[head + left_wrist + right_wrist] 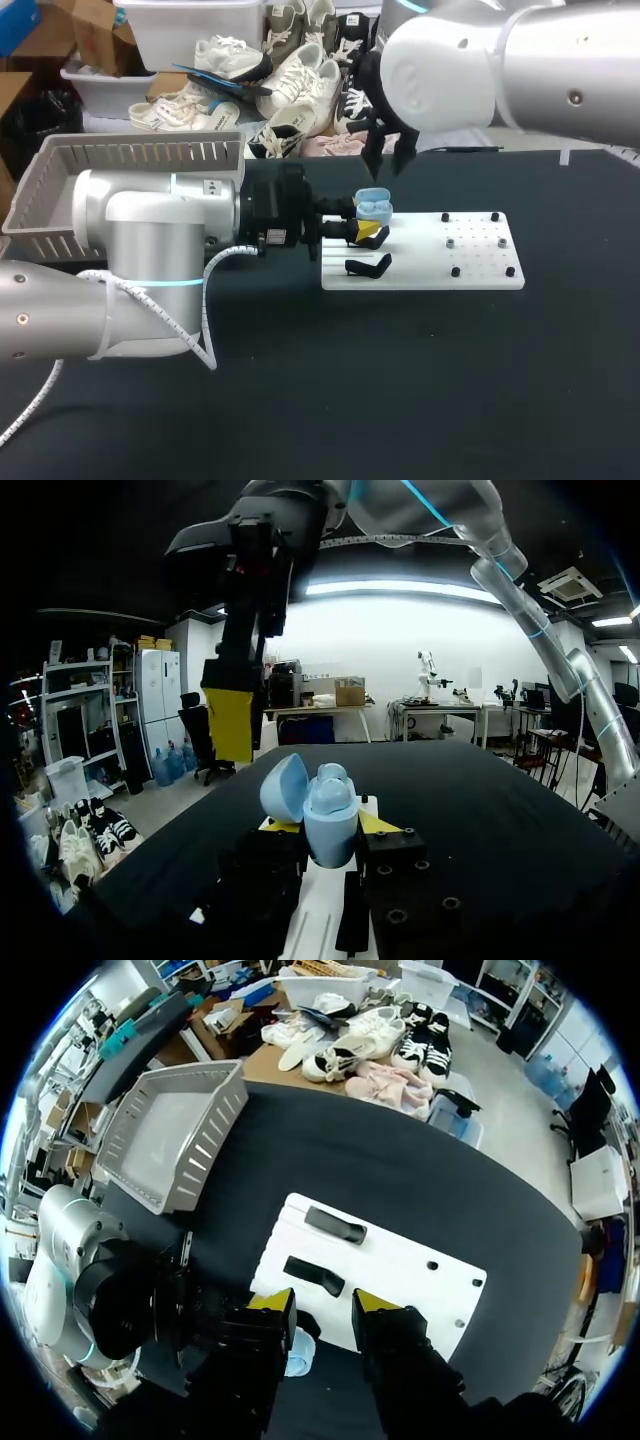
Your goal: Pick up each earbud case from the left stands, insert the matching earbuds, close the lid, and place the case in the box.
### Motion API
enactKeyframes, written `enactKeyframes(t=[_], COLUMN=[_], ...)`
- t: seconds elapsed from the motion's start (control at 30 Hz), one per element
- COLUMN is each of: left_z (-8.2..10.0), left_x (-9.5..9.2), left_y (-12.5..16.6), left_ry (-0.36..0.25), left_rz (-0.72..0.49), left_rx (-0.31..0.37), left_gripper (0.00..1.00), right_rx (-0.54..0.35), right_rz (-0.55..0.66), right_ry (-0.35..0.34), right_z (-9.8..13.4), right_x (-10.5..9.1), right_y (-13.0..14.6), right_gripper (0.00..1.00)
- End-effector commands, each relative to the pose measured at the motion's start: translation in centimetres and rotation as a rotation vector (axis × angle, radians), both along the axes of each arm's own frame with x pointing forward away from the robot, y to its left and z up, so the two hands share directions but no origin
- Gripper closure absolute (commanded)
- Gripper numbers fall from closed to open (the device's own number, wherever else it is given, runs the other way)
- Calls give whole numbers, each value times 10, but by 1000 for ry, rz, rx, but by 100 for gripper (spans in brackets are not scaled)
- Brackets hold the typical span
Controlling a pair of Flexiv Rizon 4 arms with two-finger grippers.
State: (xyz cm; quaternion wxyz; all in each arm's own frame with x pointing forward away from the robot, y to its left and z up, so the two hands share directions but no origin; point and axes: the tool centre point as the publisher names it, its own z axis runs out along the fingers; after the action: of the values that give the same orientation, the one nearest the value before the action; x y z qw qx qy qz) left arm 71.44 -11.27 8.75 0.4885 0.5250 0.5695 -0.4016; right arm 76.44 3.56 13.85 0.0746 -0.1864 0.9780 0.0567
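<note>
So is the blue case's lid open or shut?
Open: the earbud case has its lid swung back off the body, as the left wrist view shows.

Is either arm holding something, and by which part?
The left gripper pinches the open blue earbud case between its fingers, by the sides of its lower half. The right gripper hangs above it, open and empty.

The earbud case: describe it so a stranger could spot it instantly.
Find the white board on the black table. At its left end, between the yellow tips of the left hand, sits the earbud case: the only pale blue thing, lid open, beside black stands.
</note>
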Motion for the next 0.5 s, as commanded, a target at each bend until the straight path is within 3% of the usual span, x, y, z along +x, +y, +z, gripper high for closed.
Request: enactKeyframes(t=[0.03, 0.5], left_z=[0, 0], left_x=[-1, -1], left_y=[0, 0], left_ry=[-3, -3], left_rz=[6, 6], left_rx=[-2, -2], left_gripper=[100, 100], right_rx=[-9, 22], right_rz=[4, -17], right_ry=[27, 68], right_z=[-5, -13], right_x=[7, -12], right_y=[4, -3], right_gripper=[65, 67])
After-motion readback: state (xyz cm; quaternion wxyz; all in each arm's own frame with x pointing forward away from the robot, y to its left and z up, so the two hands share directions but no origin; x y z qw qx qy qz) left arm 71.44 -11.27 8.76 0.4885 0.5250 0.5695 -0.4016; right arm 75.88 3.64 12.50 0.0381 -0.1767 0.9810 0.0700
